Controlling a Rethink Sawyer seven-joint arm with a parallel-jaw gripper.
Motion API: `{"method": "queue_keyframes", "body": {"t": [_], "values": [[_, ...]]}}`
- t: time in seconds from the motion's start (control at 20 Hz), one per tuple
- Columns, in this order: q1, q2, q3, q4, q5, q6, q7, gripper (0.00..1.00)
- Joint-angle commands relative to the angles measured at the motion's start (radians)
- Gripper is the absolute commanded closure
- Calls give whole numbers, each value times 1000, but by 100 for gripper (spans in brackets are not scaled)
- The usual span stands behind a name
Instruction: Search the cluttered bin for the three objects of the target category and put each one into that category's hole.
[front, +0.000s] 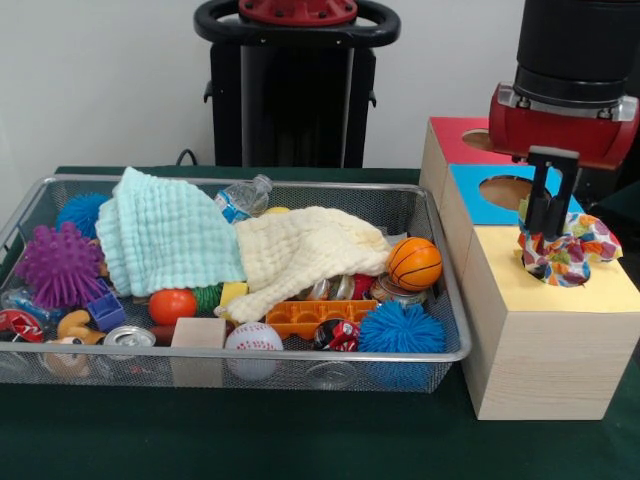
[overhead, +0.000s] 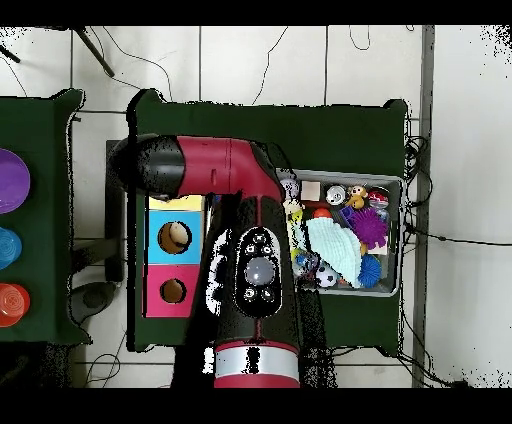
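A wire basket sits on the green table, packed with odds and ends. A mint cloth lies over the back left part, and a cream cloth lies beside it, touching it, and spreads toward the middle. Around them show a purple spiky ball, a blue spiky ball, a small basketball, a baseball, an orange ball, a wooden block, an orange tray, a crushed plastic bottle and a can.

Just beside the basket stands a long wooden box with three coloured tops: red, blue and yellow. The red and blue tops each have a round hole; the hole in the yellow top is covered in the front view.

The hand hangs straight down over the yellow top, closed on a bright patterned cloth. The cloth is bunched below the fingers and rests on the yellow top, with its folds spreading to both sides of the hand. In the overhead view the arm hides the hand and the cloth.
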Motion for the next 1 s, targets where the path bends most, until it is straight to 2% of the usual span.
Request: {"method": "queue_keyframes", "body": {"t": [0.05, 0.45, 1.0], "values": [[-34, 35, 39, 35, -22, 116, 29, 100], [-17, -3, 47, 121, 16, 58, 88, 100], [0, -19, 50, 154, 50, 55, 121, 100]]}}
